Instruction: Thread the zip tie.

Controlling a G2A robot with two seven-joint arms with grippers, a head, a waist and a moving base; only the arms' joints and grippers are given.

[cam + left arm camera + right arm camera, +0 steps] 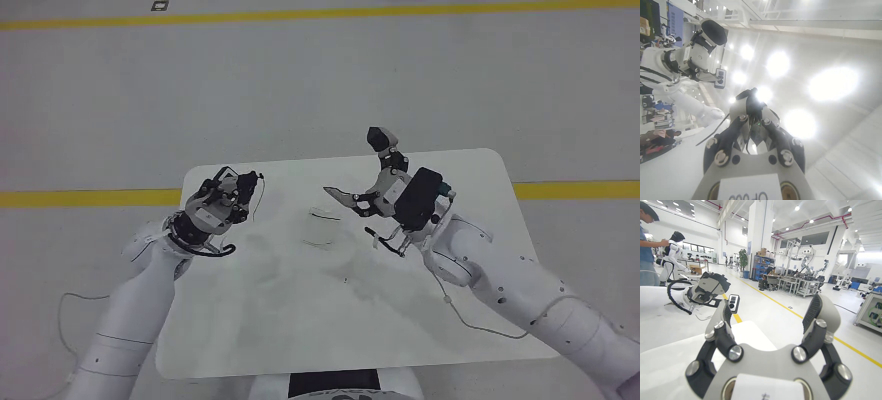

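A thin black zip tie [259, 195] curves out of my left gripper [243, 185], which is shut on it over the table's left rear part. In the left wrist view the fingers [745, 106] are pressed together on the tie, and its free tail [710, 135] trails down toward the table. My right gripper [360, 168] hangs open over the rear middle of the table, facing the left one with a clear gap between them. The right wrist view shows its ribbed pads [813, 308] spread wide with nothing between them, and the left gripper [710, 289] farther off.
The white table [400, 320] has rounded corners and a yellow floor line behind it. A pale, thin curved strip [320, 226] lies on the table between the two arms. A person stands beyond the table at the edge of the right wrist view.
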